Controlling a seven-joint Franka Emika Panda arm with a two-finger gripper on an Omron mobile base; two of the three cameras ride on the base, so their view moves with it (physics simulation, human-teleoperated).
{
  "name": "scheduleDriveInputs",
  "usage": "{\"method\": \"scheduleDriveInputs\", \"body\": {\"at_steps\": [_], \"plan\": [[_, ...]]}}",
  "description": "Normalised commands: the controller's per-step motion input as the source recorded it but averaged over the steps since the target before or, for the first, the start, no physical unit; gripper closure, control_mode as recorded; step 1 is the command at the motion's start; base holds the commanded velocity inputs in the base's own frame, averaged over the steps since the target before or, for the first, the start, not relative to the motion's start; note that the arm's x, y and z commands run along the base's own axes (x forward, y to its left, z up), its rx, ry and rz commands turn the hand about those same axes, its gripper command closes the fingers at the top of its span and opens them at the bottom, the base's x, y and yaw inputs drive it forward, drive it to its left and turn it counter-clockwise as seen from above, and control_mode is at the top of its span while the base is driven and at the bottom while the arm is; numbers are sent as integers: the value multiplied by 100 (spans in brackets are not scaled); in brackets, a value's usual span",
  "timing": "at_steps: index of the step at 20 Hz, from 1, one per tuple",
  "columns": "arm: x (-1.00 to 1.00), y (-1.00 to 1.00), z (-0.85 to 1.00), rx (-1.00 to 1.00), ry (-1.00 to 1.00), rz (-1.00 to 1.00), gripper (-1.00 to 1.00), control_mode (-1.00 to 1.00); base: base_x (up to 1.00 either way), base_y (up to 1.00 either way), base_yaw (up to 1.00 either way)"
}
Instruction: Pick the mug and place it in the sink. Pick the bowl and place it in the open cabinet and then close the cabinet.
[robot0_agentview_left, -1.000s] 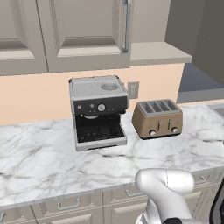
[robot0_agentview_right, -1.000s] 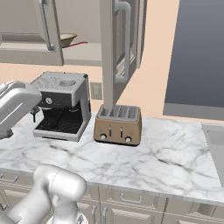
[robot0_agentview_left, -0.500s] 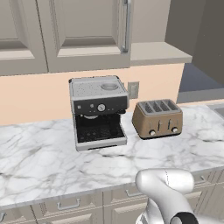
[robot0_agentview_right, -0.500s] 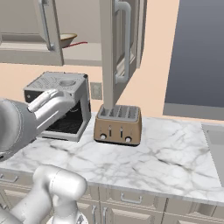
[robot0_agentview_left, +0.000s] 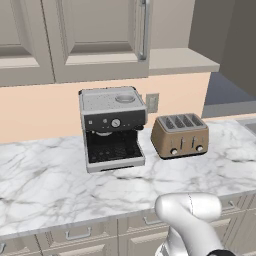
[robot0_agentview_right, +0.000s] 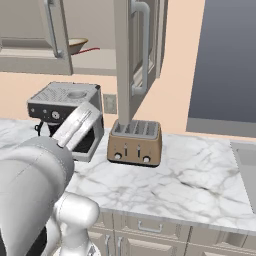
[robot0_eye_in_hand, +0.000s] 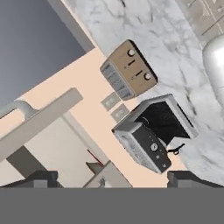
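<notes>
The fingers (robot0_eye_in_hand: 113, 179) are spread wide with nothing between them; the two dark tips sit far apart at the bottom of the hand view, one fingertip (robot0_eye_in_hand: 37, 178) way over on one side and its partner on the other. That view is rolled hard, looking down past the open cabinet door (robot0_eye_in_hand: 39, 120) toward the espresso machine (robot0_eye_in_hand: 153, 133) and the toaster (robot0_eye_in_hand: 129, 70).

Room-wise: the marble tabletop (robot0_agentview_left: 45, 185) has a big bare stretch in front of the machine and off to its left, running out to the front edge above the cream drawer fronts (robot0_agentview_left: 80, 232). The toaster sits just beside the espresso machine, apart from it, both pushed back toward the peach wall. To the right of the toaster there's more open marble up to the edge of the sink (robot0_agentview_right: 245, 162), which just peeks in at the right edge.

The bowl (robot0_agentview_right: 77, 46) is up on the cabinet shelf (robot0_agentview_right: 95, 59), behind the left door's silver bar handle (robot0_agentview_right: 52, 27). The right door stands swung out edge-on, straight above the toaster, so that's the tight spot overhead.

Arm pose: in the right base view the big white link (robot0_agentview_right: 35, 185) fills the lower left and the forearm angles up across the front of the espresso machine. In the left base view an elbow joint (robot0_agentview_left: 190, 210) pokes up at the tabletop's front edge.
</notes>
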Motion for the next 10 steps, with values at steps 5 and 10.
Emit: {"method": "scheduleDriveInputs", "body": {"at_steps": [5,10], "plan": [[17,-9,0,-9,-40,15,-100,-100,0,0,0],[56,-13,0,-1,-8,10,-100,-100,0,0,0]]}}
